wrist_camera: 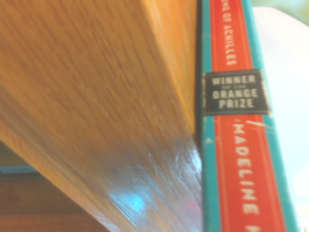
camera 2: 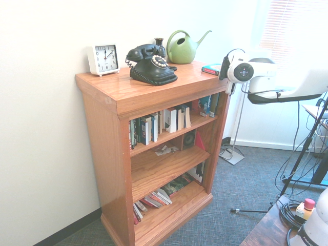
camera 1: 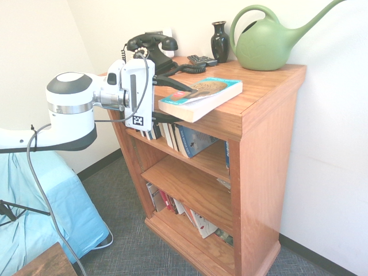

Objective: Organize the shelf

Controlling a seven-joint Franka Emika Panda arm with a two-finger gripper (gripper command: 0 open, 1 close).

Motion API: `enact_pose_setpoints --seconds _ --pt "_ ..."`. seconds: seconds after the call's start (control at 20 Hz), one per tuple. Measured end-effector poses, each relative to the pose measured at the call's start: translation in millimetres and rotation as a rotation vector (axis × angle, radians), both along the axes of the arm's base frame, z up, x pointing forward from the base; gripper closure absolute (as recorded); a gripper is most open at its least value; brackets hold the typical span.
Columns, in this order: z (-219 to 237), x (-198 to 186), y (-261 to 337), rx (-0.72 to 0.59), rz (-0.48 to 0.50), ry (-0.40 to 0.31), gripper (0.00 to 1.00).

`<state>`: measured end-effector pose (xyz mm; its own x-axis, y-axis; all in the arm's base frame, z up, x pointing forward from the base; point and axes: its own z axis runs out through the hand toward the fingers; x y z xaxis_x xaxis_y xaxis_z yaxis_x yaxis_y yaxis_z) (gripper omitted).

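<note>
The gripper [camera 1: 172,100] stands wide open with one finger above and one below the teal book [camera 1: 201,98] overhanging the front edge of the shelf [camera 1: 259,144] (apparently lined up to clamp it), holding nothing.

We see plain white walls [camera 2: 46,128] with dark baseboard, grey-blue carpet [camera 2: 241,189], a bright window with blinds [camera 2: 294,25] at the right, and light-blue cloth [camera 1: 40,213] over low furniture.
</note>
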<state>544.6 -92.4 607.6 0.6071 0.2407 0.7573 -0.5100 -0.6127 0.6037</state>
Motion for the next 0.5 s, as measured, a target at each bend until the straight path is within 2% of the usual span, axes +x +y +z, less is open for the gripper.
enact_pose_setpoints --seconds 0.5 --pt "-3.0 -0.2 -10.8 0.011 0.001 0.002 1.00"
